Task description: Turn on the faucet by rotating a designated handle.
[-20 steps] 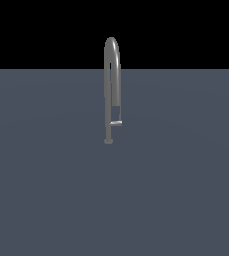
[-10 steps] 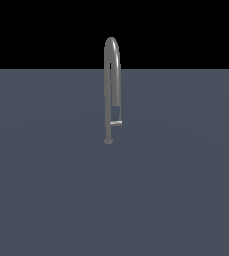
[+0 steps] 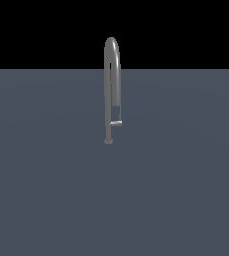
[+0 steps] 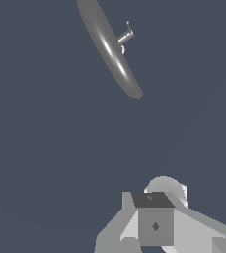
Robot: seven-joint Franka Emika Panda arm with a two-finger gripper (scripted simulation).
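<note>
The faucet [image 3: 108,90] is a slim grey gooseneck pipe standing upright on a small round foot, in the middle of the exterior view. Low on its side facing the exterior view's right sits the handle [image 3: 116,122], a short pale lever. From above, the wrist view shows the faucet [image 4: 109,49] as a long shiny arch with the handle [image 4: 126,35] sticking out of it. My gripper [image 4: 154,225] is well apart from both, its fingertips pressed together as one block with no gap and nothing held. The arm does not appear in the exterior view.
A flat dark grey-blue floor [image 3: 46,190] spreads all around the faucet, with a black background above it. A pale rounded part [image 4: 165,190] shows just behind my fingertips in the wrist view.
</note>
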